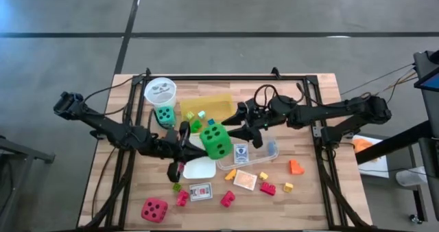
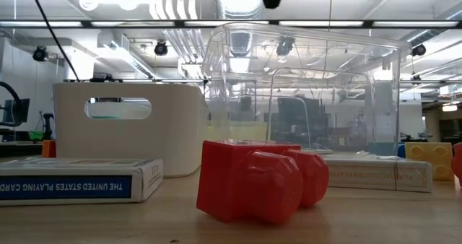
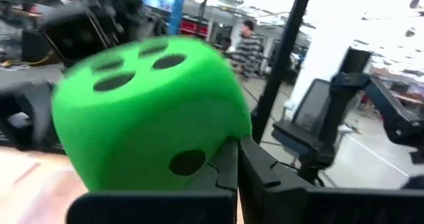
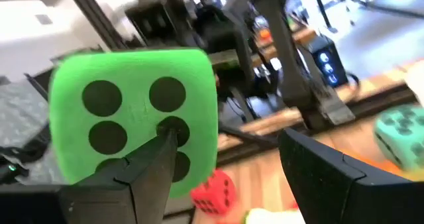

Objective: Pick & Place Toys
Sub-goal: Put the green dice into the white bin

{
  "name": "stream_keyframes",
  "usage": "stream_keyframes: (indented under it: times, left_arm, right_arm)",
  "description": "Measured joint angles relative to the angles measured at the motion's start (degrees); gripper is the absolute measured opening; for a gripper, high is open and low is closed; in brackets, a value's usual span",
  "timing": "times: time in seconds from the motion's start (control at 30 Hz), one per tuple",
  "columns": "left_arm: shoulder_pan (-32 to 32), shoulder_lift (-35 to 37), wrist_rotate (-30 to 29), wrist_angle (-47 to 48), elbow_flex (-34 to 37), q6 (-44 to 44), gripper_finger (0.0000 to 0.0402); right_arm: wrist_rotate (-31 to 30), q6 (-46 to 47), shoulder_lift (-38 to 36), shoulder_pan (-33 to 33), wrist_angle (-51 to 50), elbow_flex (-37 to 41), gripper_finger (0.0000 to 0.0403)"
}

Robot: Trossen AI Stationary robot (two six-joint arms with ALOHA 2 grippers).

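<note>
While the green die (image 1: 215, 141) is sitting above the middle of the table (image 1: 322, 198), the left gripper (image 1: 186, 147) is meeting it from one side with its fingers pressed together, one corner of the die seeming to be pinched between them. The right gripper (image 1: 233, 130) is reaching the die from the other side, its fingers standing apart, one of them lying against the dotted face. Around them the table is crowded: the clear box (image 1: 248, 154) is lying just beside the die and the yellow tray (image 1: 216, 103) just behind, leaving little open room. Toward the front edge a card pack (image 2: 76, 179) is reading "THE UNITED STATES PLAYING CARD CO.", near a red block (image 2: 256, 180).
</note>
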State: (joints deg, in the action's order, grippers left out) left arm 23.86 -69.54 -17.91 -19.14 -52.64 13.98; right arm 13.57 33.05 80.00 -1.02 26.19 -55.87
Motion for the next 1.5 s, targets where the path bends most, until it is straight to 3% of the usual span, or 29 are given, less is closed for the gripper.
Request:
stream_keyframes:
  times: [0.43, 0.77, 1.03, 1.2, 1.5]
  left_arm:
    - [-0.1, -1.9, -0.5, 0.5, 0.0, 4.6, 0.0000]
    - [-0.1, -1.9, -0.9, 2.3, 0.2, 6.3, 0.0001]
    - [-0.2, -2.1, -6.1, 4.7, 0.4, 7.5, 0.0004]
    - [-0.4, -2.1, -9.3, 4.7, 0.4, 7.4, 0.0044]
    - [-0.4, -2.0, -9.5, 3.8, 0.4, 9.0, 0.0144]
  right_arm:
    - [2.2, 0.0, 7.7, -1.0, -4.5, -6.5, 0.0258]
    - [2.6, 0.0, 4.0, -1.3, -4.1, -5.5, 0.0258]
    - [3.2, 0.2, 1.4, -2.8, -6.2, -5.5, 0.0258]
    - [3.1, 0.1, 1.5, -4.5, -6.5, -5.4, 0.0258]
    - [2.5, -0.1, 1.6, -6.2, -7.3, -5.3, 0.0258]
